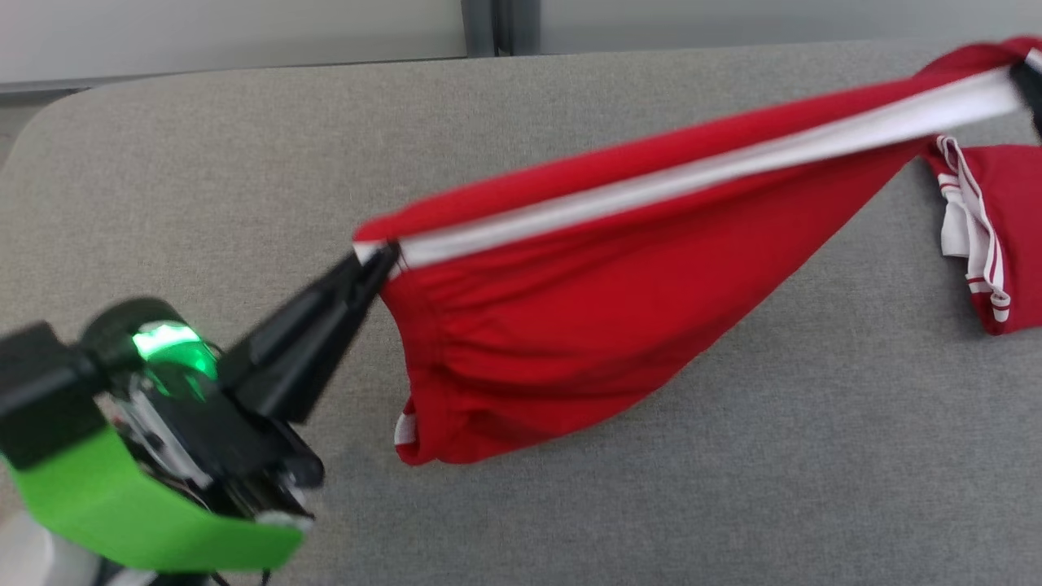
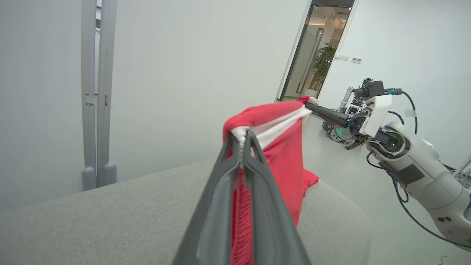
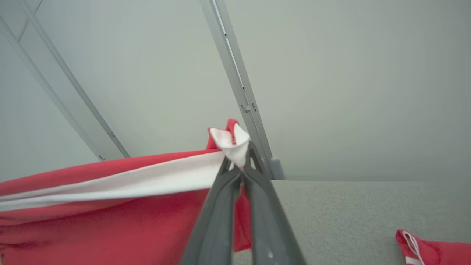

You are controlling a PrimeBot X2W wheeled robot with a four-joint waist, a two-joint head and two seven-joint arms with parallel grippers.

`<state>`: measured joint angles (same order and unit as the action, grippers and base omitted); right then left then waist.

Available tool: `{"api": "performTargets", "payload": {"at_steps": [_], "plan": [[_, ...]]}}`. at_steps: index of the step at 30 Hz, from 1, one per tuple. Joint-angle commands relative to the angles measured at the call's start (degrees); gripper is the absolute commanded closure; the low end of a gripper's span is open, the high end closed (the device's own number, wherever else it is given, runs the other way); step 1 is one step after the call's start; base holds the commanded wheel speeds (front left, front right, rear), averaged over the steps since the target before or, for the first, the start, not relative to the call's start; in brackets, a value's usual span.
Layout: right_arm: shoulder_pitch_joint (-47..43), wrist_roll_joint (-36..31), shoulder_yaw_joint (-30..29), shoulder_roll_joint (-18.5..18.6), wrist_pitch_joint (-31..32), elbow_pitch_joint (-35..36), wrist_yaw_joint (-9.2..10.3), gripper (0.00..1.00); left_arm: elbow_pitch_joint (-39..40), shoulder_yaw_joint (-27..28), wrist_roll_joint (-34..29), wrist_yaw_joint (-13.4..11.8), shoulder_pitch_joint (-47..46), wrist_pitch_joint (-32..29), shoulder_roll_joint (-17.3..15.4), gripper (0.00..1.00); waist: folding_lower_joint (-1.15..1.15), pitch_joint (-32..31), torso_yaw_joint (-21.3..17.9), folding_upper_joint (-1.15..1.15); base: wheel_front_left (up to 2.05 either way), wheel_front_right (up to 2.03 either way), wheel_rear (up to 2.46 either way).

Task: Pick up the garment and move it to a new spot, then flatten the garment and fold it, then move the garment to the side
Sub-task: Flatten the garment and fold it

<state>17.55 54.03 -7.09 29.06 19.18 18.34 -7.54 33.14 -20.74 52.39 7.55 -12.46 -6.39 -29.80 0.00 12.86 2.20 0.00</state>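
Left hand [image 1: 376, 259] and right hand [image 3: 238, 167] pinch the garment [image 1: 570, 301] taut; the left wrist view shows a doorway [image 2: 321, 48].

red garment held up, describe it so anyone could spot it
Above the grey padded surface, the garment hangs stretched between the left gripper and right gripper. It has a broad white band along its top edge.

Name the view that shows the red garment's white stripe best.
Head view: the white stripe stretches taut across the red garment, nearly full length. The left wrist view sees it foreshortened; the right wrist view shows part near its pinched end.
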Motion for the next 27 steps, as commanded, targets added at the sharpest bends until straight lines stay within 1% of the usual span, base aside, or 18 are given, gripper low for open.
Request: {"api": "performTargets", "payload": {"at_steps": [1, 3, 5, 6, 8, 9, 12, 15, 16, 17, 18, 20, 23, 25, 27], "plan": [[4.11, 0.27, -1.59, -0.78, 1.48, 0.37, 0.09, 1.00, -0.22, 1.96, 1.90, -0.13, -4.54, -1.00, -0.61, 1.00, 0.00, 4.30, -0.14, 0.00, 0.00, 0.00, 0.00], [10.62, -1.24, -1.76, -1.43, 5.27, 0.71, 0.09, 1.00, -1.69, 3.48, 3.80, -0.13, -11.71, -3.90, -2.03, 1.00, 0.00, 7.47, 0.05, 0.00, 0.00, 0.00, 0.00], [18.68, -3.60, -1.79, -3.16, 8.98, -0.89, 0.09, 1.00, -4.03, 3.31, 5.12, -0.12, -19.94, -7.07, -2.80, 1.00, 0.00, 11.30, 0.44, 0.00, 0.00, 0.00, 0.00], [23.49, -5.52, -1.36, -3.92, 10.90, -2.20, 0.08, 1.00, -6.03, 3.05, 5.60, -0.11, -25.18, -8.18, -2.49, 1.00, 0.00, 13.46, 0.76, 0.00, 0.00, 0.00, 0.00], [33.34, -11.05, -1.86, -6.36, 12.21, -6.25, 0.08, 1.00, -10.85, 1.36, 6.09, -0.11, -34.56, -10.48, -1.33, 1.00, 0.00, 17.12, 1.37, 0.00, 0.00, 0.00, 0.00], [37.33, -13.50, -0.94, -6.69, 13.14, -7.87, 0.02, 1.00, -13.07, 0.74, 5.60, -0.12, -39.11, -11.21, -0.79, 1.00, 0.00, 19.08, 1.72, 0.00, 0.00, 0.00, 0.00], [52.07, -21.80, 0.24, -9.97, 13.72, -15.86, 0.03, 1.00, -23.67, -2.62, 2.87, -0.12, -54.58, -13.02, 1.75, 1.00, 0.00, 25.39, 2.72, 0.00, 0.00, 0.00, 0.00], [64.96, -29.04, 1.33, -12.96, 9.40, -22.96, 0.03, 1.00, -34.96, -4.18, -0.69, -0.11, -67.30, -11.30, 4.39, 1.00, 0.00, 29.96, 2.73, 0.00, 0.00, 0.00, 0.00], [68.90, -32.01, 1.87, -13.94, 6.28, -25.85, 0.04, 1.00, -39.17, -4.33, -2.66, -0.12, -71.56, -9.56, 5.28, 1.00, 0.00, 31.23, 2.38, 0.00, 0.00, 0.00, 0.00], [71.46, -33.80, 2.41, -14.70, 4.18, -28.10, 0.04, 1.00, -42.17, -4.59, -3.52, -0.11, -74.37, -8.48, 5.96, 1.00, 0.00, 32.23, 2.03, 0.00, 0.00, 0.00, 0.00], [74.02, -35.53, 2.82, -15.83, 1.22, -30.86, 0.04, 1.00, -45.89, -4.34, -5.20, -0.11, -77.43, -6.05, 6.97, 1.00, 0.00, 33.15, 1.56, 0.00, 0.00, 0.00, 0.00], [77.34, -37.41, 2.54, -17.81, -3.84, -35.34, 0.04, 1.00, -51.93, -4.49, -6.83, -0.11, -80.86, -2.23, 8.48, 1.00, 0.00, 33.99, 0.82, 0.00, 0.00, 0.00, 0.00], [78.24, -37.30, 0.76, -19.91, -9.74, -40.65, 0.05, 1.00, -59.09, -4.16, -8.25, -0.12, -82.93, 4.07, 10.23, 1.00, 0.00, 34.13, 0.31, 0.00, 0.00, 0.00, 0.00], [75.11, -36.51, 0.34, -20.07, -12.47, -43.15, 0.07, 1.00, -62.66, -4.85, -6.59, -0.11, -81.03, 6.79, 11.73, 1.00, 0.00, 33.86, 0.22, 0.00, 0.00, 0.00, 0.00], [71.05, -34.57, 0.04, -19.60, -14.16, -44.07, 0.07, 1.00, -64.20, -7.68, -5.19, -0.11, -77.95, 8.13, 12.14, 1.00, 0.00, 33.27, 0.33, 0.00, 0.00, 0.00, 0.00]]}}
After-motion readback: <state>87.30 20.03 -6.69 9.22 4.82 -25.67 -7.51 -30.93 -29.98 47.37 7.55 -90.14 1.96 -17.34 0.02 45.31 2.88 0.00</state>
